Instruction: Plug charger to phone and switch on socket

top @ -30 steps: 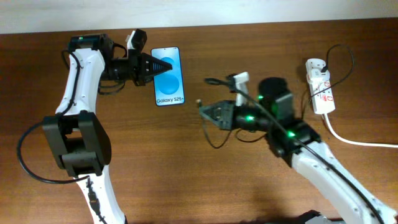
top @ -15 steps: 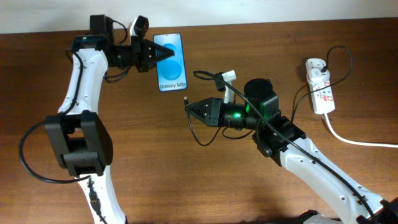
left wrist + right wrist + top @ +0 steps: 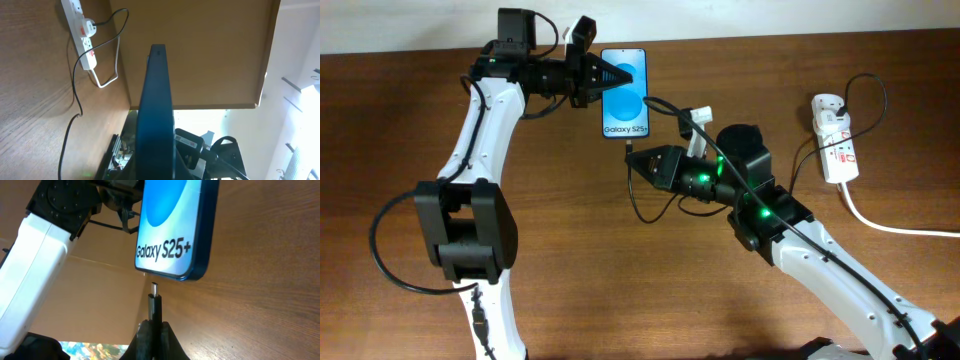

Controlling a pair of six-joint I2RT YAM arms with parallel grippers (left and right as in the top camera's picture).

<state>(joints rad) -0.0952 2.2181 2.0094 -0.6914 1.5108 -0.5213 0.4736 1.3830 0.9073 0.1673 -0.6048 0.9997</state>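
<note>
Phone [image 3: 628,105], clamped in left gripper [image 3: 606,78] jaws. Charger [image 3: 154,305], pinched in right gripper [image 3: 152,330] jaws, tip just short of phone's bottom edge. Risk: slight misalignment, tip missing port.

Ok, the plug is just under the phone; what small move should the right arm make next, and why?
Probably ease the right gripper forward along the plug's axis. Its jaws are shut on the charger, whose tip sits just short of the bottom edge of the phone, with a small gap between them. The port itself is not visible.
</note>
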